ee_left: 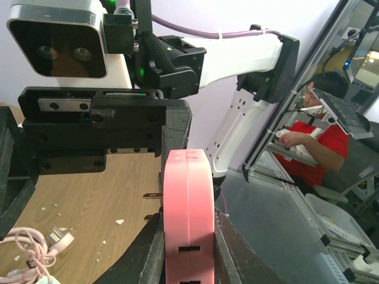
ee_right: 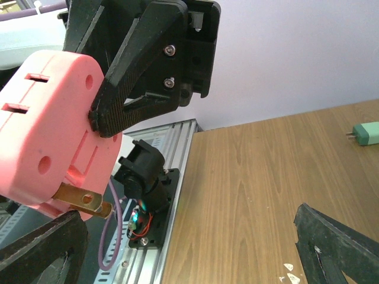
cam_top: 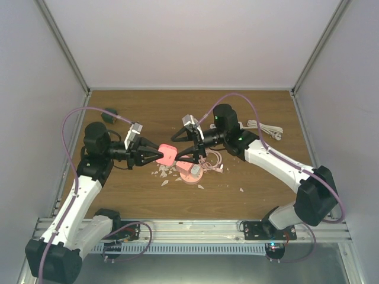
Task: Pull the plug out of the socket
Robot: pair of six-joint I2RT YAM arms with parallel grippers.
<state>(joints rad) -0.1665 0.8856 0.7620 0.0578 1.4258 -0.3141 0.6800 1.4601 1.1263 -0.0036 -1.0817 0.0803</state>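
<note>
My left gripper (cam_top: 154,155) is shut on a pink socket block (cam_top: 167,155) and holds it above the table. In the left wrist view the block (ee_left: 188,201) stands edge-on between the jaws, with slots on its near edge and brass prongs (ee_left: 151,196) sticking out to the left. My right gripper (cam_top: 181,151) is open right next to the block and touches nothing. In the right wrist view the block (ee_right: 53,130) and its prongs (ee_right: 83,200) are at upper left, above my open fingers (ee_right: 41,248). A pink piece with a coiled pink cord (cam_top: 190,171) lies on the table below.
Small white chips (cam_top: 163,173) are scattered on the wooden table. A green plug (cam_top: 109,113) lies at back left and shows in the right wrist view (ee_right: 370,132). A white cable (cam_top: 266,129) lies at back right. The metal rail (cam_top: 189,234) runs along the near edge.
</note>
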